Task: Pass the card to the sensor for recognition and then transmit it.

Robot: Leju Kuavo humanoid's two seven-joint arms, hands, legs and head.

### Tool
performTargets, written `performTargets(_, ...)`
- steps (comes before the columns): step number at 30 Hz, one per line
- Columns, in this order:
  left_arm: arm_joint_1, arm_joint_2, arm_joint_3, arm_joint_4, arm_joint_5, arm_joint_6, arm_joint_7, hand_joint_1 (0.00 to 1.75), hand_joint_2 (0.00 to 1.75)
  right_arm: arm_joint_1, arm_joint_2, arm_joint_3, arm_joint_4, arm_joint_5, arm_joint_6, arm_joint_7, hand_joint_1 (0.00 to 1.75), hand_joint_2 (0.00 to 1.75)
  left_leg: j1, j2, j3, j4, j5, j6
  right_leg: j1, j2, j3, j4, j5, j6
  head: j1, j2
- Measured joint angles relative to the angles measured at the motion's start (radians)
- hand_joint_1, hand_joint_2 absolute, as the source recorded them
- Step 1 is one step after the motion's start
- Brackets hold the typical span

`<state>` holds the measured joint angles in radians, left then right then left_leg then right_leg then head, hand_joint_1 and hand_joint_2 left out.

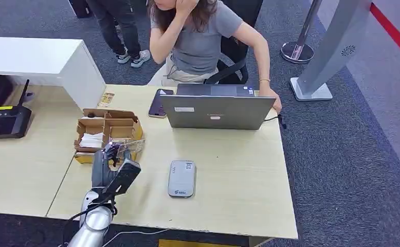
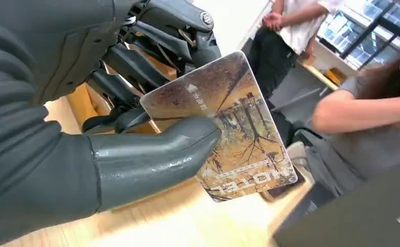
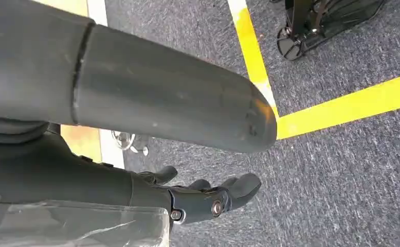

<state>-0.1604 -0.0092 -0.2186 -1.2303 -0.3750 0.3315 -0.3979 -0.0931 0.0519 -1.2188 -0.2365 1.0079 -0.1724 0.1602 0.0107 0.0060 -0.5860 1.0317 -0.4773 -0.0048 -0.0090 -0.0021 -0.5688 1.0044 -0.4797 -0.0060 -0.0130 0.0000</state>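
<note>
My left robot hand [image 2: 136, 118] pinched card [image 2: 229, 128] beside cardboard box [image 1: 108, 131]; right robot hand [image 3: 208, 198] hung slack, empty. Next, I judged: carry card over sensor [image 1: 181, 178].

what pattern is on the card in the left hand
Brown-gold picture of bare trees with white HOTEL lettering on the card; clearest in the left wrist view.

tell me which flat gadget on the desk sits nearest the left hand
The grey card sensor, lying alone on the near part of the desk, just right of the left hand. The phone and laptop sit farther back.
</note>
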Motion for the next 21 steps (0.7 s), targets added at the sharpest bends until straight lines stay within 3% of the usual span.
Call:
performTargets(17, 0.000, -0.019, -0.053, 0.001, 0.012, -0.008, 0.006, 1.75, 1.75, 0.000, 0.000, 0.001, 0.002, 0.003, 0.002, 0.001, 0.00, 0.00, 0.000, 0.000, 0.000, 0.000, 0.000, 0.000, 0.000, 0.000, 0.000, 0.000, 0.000, 0.000, 0.000, 0.000)
performTargets(21, 0.000, -0.024, -0.058, 0.010, 0.065, -0.048, 0.009, 1.75, 1.75, 0.000, 0.000, 0.002, 0.002, 0.003, 0.002, 0.002, 0.00, 0.00, 0.000, 0.000, 0.000, 0.000, 0.000, 0.000, 0.000, 0.000, 0.000, 0.000, 0.000, 0.000, 0.000, 0.000)
